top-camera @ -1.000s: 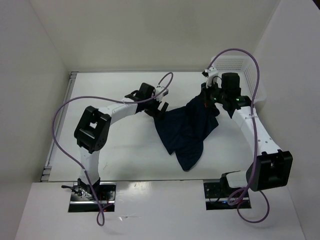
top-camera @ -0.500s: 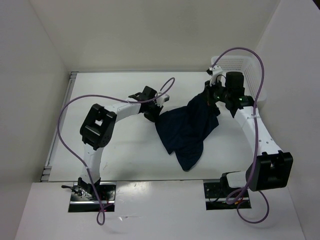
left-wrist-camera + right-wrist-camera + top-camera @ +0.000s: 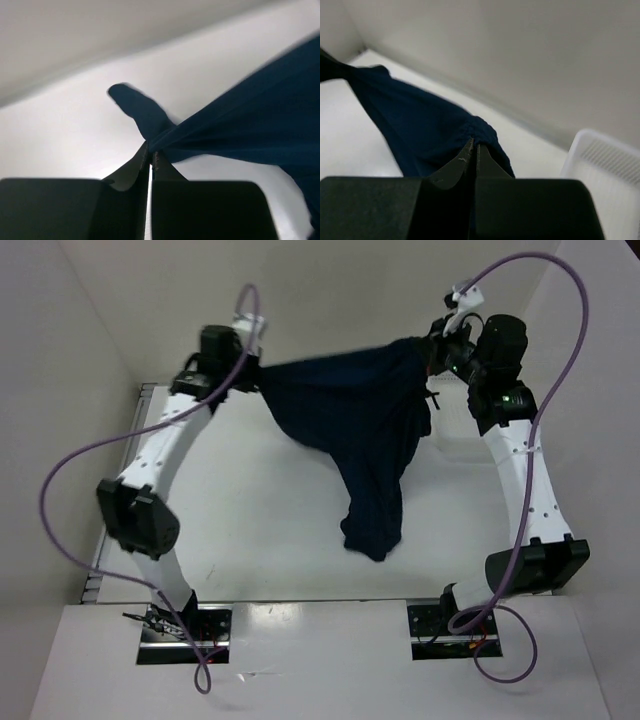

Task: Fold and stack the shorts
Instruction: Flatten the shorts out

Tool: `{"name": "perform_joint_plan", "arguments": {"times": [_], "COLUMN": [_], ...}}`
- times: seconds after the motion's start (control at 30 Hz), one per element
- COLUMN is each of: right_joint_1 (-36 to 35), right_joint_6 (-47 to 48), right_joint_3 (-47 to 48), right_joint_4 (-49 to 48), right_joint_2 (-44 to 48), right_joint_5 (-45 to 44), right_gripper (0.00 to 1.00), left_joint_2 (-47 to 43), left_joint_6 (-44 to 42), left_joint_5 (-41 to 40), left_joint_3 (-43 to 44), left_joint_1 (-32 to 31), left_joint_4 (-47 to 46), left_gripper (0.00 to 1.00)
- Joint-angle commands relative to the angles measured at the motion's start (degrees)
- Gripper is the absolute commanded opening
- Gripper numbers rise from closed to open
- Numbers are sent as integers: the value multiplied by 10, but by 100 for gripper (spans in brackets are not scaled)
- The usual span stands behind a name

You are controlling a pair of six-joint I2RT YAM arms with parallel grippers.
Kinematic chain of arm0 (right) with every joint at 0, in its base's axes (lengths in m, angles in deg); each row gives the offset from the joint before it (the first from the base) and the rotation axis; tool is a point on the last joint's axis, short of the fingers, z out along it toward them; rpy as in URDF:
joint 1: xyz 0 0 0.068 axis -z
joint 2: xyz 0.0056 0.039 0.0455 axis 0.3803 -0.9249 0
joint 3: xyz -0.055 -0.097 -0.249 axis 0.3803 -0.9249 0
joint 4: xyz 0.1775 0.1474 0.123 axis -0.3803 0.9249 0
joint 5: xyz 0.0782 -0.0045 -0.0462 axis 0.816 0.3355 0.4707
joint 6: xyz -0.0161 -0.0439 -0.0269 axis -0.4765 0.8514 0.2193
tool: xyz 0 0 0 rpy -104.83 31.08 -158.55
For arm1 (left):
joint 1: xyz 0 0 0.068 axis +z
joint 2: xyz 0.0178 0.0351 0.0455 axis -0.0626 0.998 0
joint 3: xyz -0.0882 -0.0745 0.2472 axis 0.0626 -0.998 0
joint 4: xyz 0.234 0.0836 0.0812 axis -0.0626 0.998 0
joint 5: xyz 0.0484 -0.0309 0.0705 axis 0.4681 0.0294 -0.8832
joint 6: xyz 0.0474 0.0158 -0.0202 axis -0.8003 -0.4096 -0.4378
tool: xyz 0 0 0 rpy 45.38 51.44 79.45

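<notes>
Above the far left of the table (image 3: 240, 510), we see the left gripper (image 3: 252, 380) pinching one corner of the shorts (image 3: 360, 420), its fingers pressed together on the cloth. The shorts hang stretched over the table, their lowest end drooping toward its near edge. Above the table's far right, the right gripper (image 3: 437, 340) pinches the other corner.

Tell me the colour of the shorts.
The shorts are plain dark navy, clearest in the top external view.
</notes>
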Motion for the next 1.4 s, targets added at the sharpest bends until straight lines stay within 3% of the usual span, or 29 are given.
{"name": "perform_joint_plan", "arguments": {"times": [0.0, 0.3, 0.5, 0.67, 0.93, 1.13, 1.27, 1.37], "right_joint_1": [4, 4, 4, 4, 4, 4, -13, -48], "right_joint_6": [-33, -34, -77, -131, -197, -229, -191, -125], "right_joint_3": [96, 141, 154, 184, 54, -36, -82, -98], "right_joint_4": [-76, -52, -26, -46, -103, -143, -155, -161], "right_joint_2": [-6, 38, 119, 125, 120, 36, -41, -125], "right_joint_5": [-19, 38, 188, 194, 94, 38, -4, -98], "right_gripper": [0, 0, 0, 0, 0, 0, 0, 0], "left_joint_2": [-137, -308, -329, -306, -266, -182, -72, 8], "left_joint_6": [-2, -2, -2, -2, -2, -2, -2, -2], "left_joint_5": [-103, -197, -226, -231, -164, -159, -154, -154], "left_joint_3": [8, -50, 44, 117, 52, -39, -52, -52], "left_joint_1": [43, 97, 124, 124, 124, 87, 68, 68], "left_joint_4": [-1, -25, -20, -5, 9, -22, -27, -35], "left_gripper": [0, 0, 0, 0, 0, 0, 0, 0]}}
